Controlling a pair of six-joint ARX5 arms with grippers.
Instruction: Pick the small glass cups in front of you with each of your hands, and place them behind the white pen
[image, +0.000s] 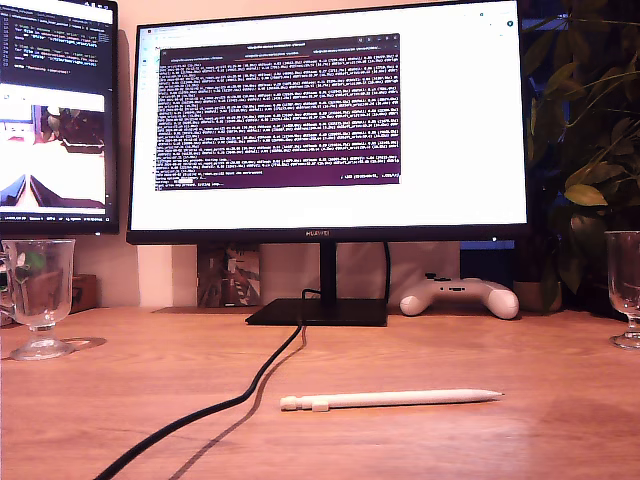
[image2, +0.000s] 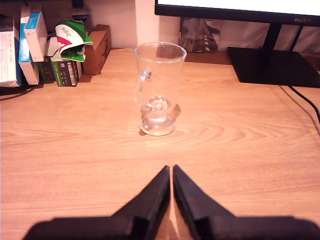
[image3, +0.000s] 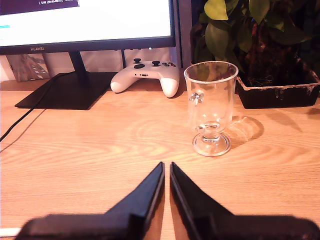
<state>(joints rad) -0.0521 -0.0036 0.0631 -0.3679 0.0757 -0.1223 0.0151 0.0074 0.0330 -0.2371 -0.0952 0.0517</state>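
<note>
White pen (image: 390, 400) nearest; jaws closed, low, cups ahead.

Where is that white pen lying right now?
The white pen lies flat on the wooden desk near the exterior view's bottom centre, in front of the monitor stand, just right of the black cable.

home office desk, two monitors (image: 325, 120), game controller (image: 460, 295), houseplant (image: 590, 140)
</note>
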